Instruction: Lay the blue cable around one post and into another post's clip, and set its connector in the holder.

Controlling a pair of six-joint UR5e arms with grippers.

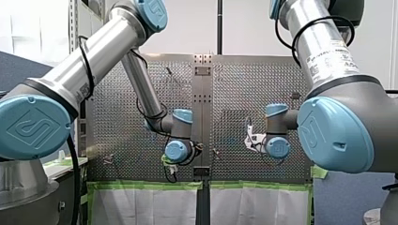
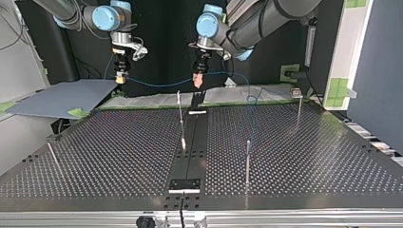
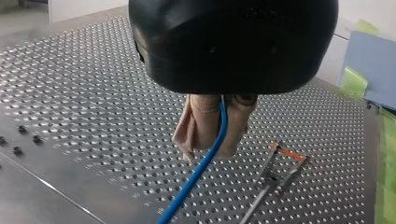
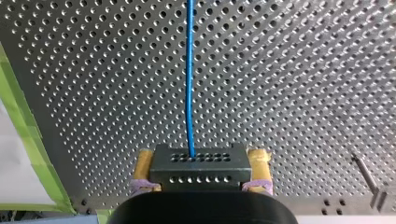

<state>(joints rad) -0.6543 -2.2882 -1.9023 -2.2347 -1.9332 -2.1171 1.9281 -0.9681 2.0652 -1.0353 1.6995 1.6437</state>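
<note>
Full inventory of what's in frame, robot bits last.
blue cable: 1, blue, strung in the air between the two arms' jaws.
connector: 1, dark grey, on the cable's end.
posts: 4, metal, upright on the table; the one at the top view's right carries a clip.
dark plate: 1, black, on the centre strip at the top view's near edge; maybe the holder.
perforated table: 1, dark metal.
grey sheet: 1, beyond the table, top view's left.
green tape: strips, along the table's edge.
left arm: left jaws, beige pads, shut on the cable.
right arm: right jaws, yellow pads, shut on the connector.
</note>
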